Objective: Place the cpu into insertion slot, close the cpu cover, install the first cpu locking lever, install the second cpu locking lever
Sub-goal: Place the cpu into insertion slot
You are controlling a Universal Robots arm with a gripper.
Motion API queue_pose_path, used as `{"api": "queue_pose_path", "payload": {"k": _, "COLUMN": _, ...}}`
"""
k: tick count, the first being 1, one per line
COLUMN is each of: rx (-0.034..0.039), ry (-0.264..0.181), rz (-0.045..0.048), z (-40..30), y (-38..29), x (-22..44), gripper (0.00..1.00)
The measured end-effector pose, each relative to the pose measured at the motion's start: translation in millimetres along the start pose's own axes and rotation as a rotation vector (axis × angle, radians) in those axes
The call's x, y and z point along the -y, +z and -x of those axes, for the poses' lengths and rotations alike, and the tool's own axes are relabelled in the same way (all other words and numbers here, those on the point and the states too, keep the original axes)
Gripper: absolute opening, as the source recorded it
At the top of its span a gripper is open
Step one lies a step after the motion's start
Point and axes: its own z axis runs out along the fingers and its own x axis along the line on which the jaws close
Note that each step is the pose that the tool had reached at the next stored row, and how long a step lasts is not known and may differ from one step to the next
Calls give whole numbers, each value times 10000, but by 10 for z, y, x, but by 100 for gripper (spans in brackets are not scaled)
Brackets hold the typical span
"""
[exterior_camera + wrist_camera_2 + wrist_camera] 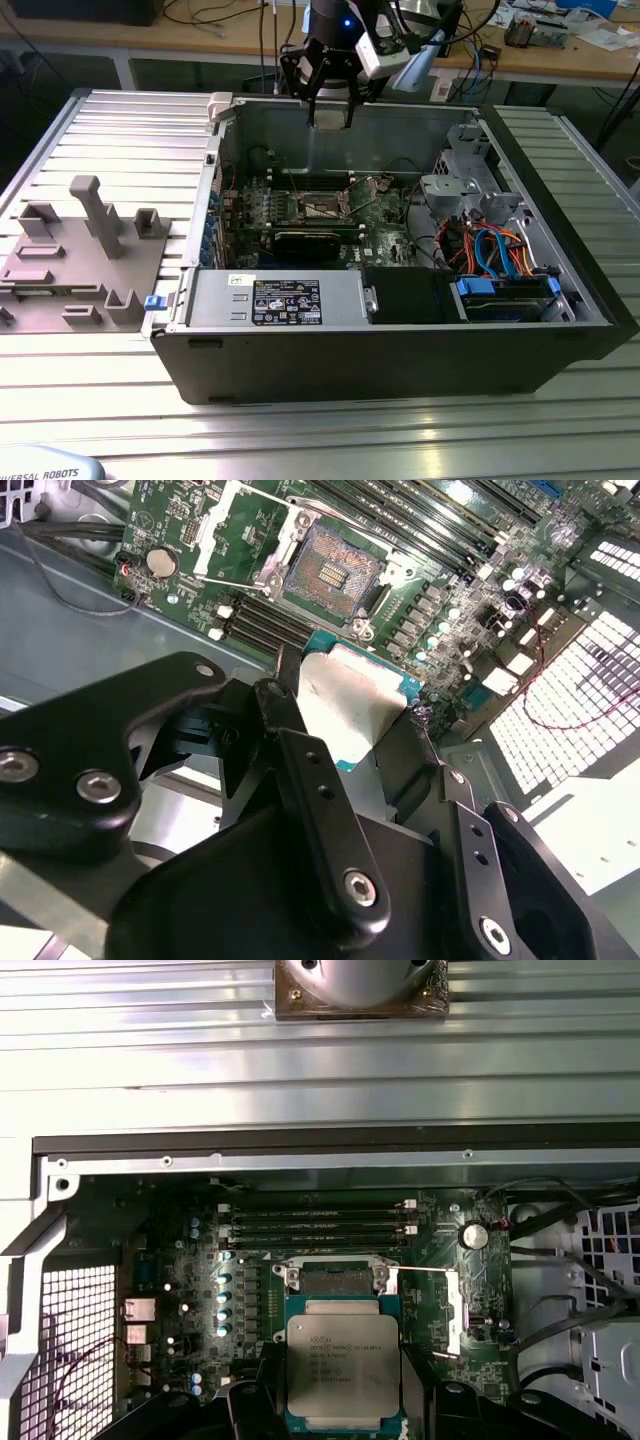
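The flat, silver-topped square cpu is clamped by its edges in the black gripper, held above the uncovered dark square insertion slot for alignment.

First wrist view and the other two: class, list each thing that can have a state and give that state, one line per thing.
insertion slot, empty and uncovered.
cpu, gripped in the air, not seated in the slot.
pincer, shut on the cpu.
cpu cover, swung open beside the slot.
computer case, open, side panel off.
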Motion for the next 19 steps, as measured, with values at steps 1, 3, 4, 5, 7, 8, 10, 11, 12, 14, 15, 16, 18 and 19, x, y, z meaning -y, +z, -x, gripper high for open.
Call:
{"api": "queue_pose_path", "payload": {"k": 1, "rx": 0, "ry": 0, "rz": 0, "z": 0, "y": 2, "x": 0, "gripper": 54}}
{"api": "queue_pose_path", "payload": {"k": 3, "rx": 0, "ry": 0, "rz": 0, "z": 0, "y": 7, "x": 1, "gripper": 54}}
{"api": "queue_pose_path", "payload": {"k": 4, "rx": 0, "ry": 0, "rz": 0, "z": 0, "y": 8, "x": 1, "gripper": 54}}
{"api": "queue_pose_path", "payload": {"k": 5, "rx": 0, "ry": 0, "rz": 0, "z": 0, "y": 11, "x": 1, "gripper": 54}}
{"api": "queue_pose_path", "payload": {"k": 7, "rx": 0, "ry": 0, "rz": 0, "z": 0, "y": 15, "x": 1, "gripper": 54}}
{"api": "queue_pose_path", "payload": {"k": 8, "rx": 0, "ry": 0, "rz": 0, "z": 0, "y": 16, "x": 2, "gripper": 54}}
{"api": "queue_pose_path", "payload": {"k": 10, "rx": 0, "ry": 0, "rz": 0, "z": 0, "y": 20, "x": 2, "gripper": 54}}
{"api": "queue_pose_path", "payload": {"k": 11, "rx": 0, "ry": 0, "rz": 0, "z": 0, "y": 22, "x": 2, "gripper": 54}}
{"api": "queue_pose_path", "payload": {"k": 12, "rx": 0, "ry": -1, "rz": 0, "z": 1, "y": 24, "x": 2, "gripper": 54}}
{"api": "queue_pose_path", "payload": {"k": 14, "rx": 0, "ry": -1, "rz": 0, "z": 1, "y": 26, "x": 2, "gripper": 54}}
{"api": "queue_pose_path", "payload": {"k": 15, "rx": 0, "ry": -1, "rz": 0, "z": 1, "y": 28, "x": 3, "gripper": 54}}
{"api": "queue_pose_path", "payload": {"k": 16, "rx": 0, "ry": 0, "rz": 0, "z": 1, "y": 29, "x": 3, "gripper": 54}}
{"api": "queue_pose_path", "payload": {"k": 18, "rx": 0, "ry": -1, "rz": 0, "z": 1, "y": 33, "x": 3, "gripper": 54}}
{"api": "queue_pose_path", "payload": {"k": 19, "rx": 0, "ry": -1, "rz": 0, "z": 1, "y": 35, "x": 3, "gripper": 54}}
